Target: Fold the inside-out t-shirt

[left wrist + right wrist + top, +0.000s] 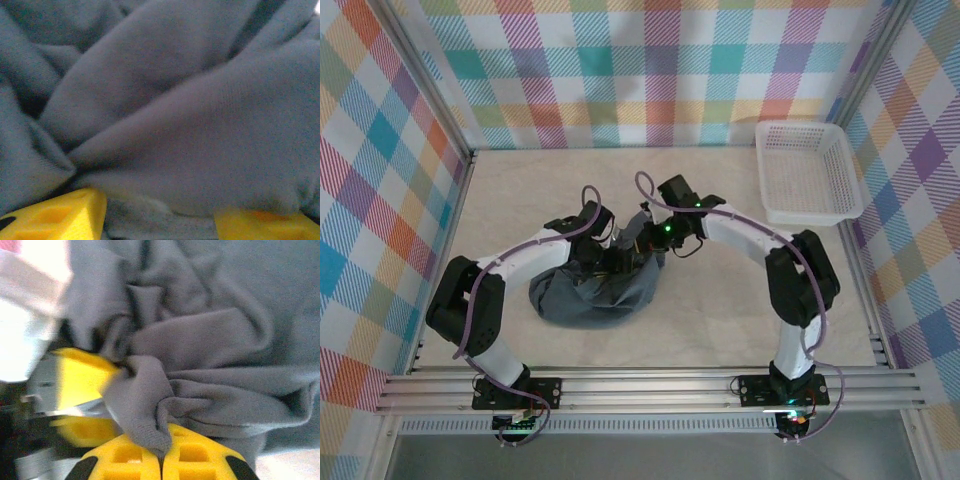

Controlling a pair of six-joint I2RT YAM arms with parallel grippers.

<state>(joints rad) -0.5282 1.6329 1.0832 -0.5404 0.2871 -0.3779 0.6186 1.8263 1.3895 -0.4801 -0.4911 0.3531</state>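
The inside-out t-shirt (590,298) lies bunched in a dark blue-grey heap on the table (720,320), slightly toward 8 o'clock from the table's centre. Both arms reach in over the heap's 12 o'clock edge. The right gripper (162,456) is clamped on the cloth, its yellow fingers (200,460) pressed together with a small ridge of fabric pinched between them. The left gripper (160,226) has its yellow fingertips (60,220) spread well apart, with folds of shirt bulging across the gap. A white mesh basket (808,172) sits at the table's 1 o'clock corner, well apart from the shirt.
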